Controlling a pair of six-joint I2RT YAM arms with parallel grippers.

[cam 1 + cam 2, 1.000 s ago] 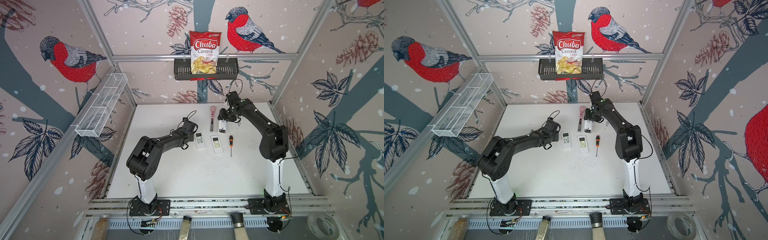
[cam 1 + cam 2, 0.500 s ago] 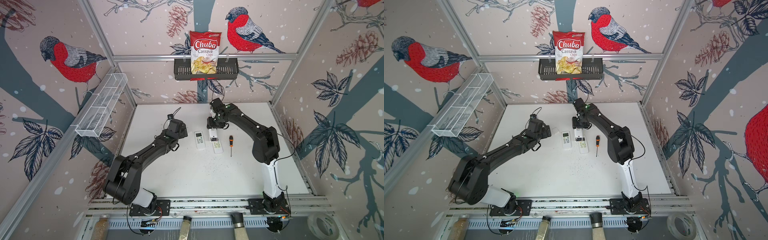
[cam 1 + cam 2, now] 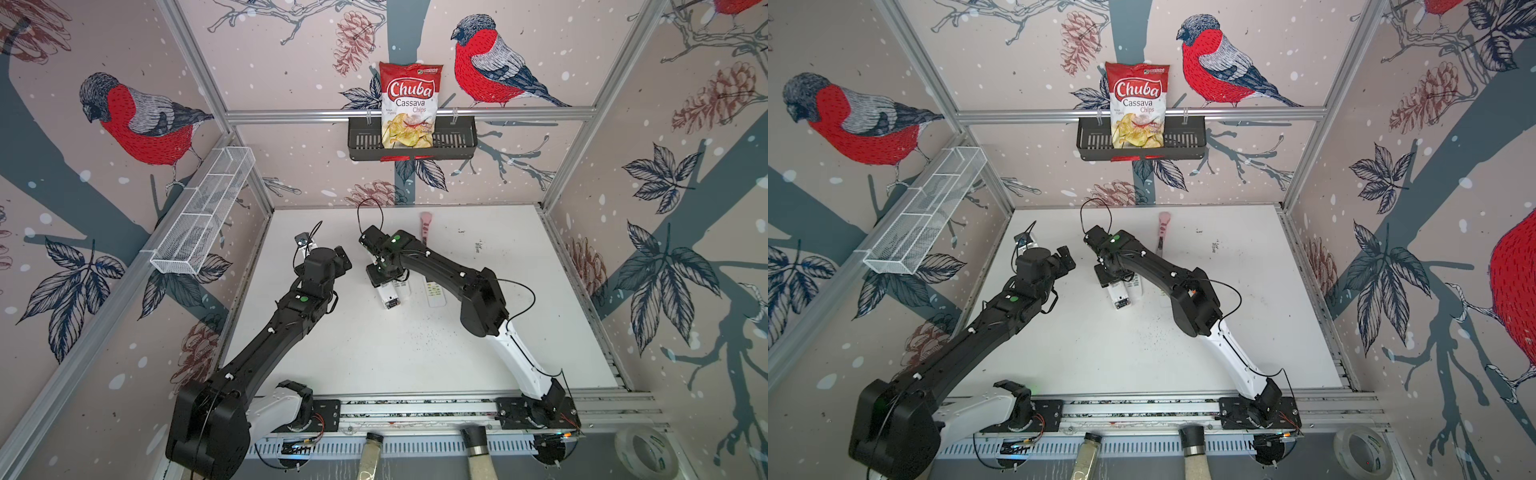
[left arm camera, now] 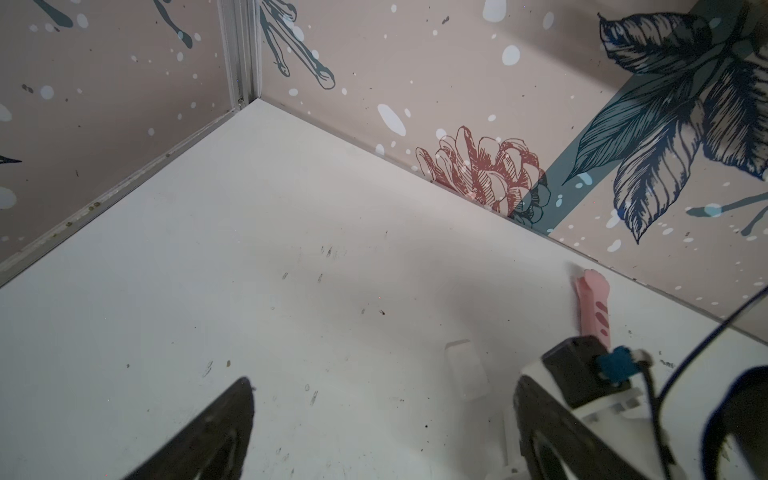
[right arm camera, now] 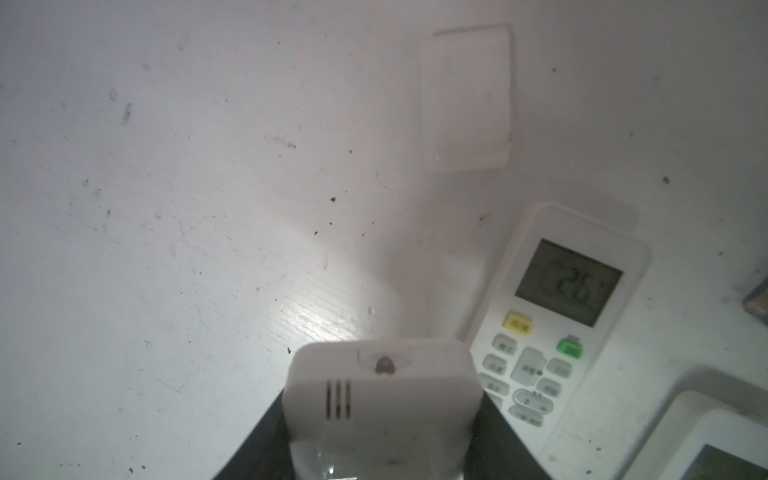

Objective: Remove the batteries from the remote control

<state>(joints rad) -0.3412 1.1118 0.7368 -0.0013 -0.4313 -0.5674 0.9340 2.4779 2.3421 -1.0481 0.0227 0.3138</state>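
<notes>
white remote (image 3: pixel 388 296) clamped in the right jaws, mid-frame in both top views, batteries too small to make out, left jaws wide apart above the bench (image 3: pixel 374 353), backed off leftwards since a second ago, right jaws swung in from further right

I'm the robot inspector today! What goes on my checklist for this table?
Surface: white table, scuffed, with dark specks.
Job's things: held remote, gripped at one end; display remote and third remote lying beside it; loose white cover lying flat; batteries not seen.
Clutter: pink-handled tool near the back wall.
Grippers: left gripper open, empty; right gripper shut on the held remote.
Cables: black cable loops above the right wrist, off the table.
Surroundings: chips bag in a black basket on the back rail; wire basket on the side wall; bird wallpaper.
</notes>
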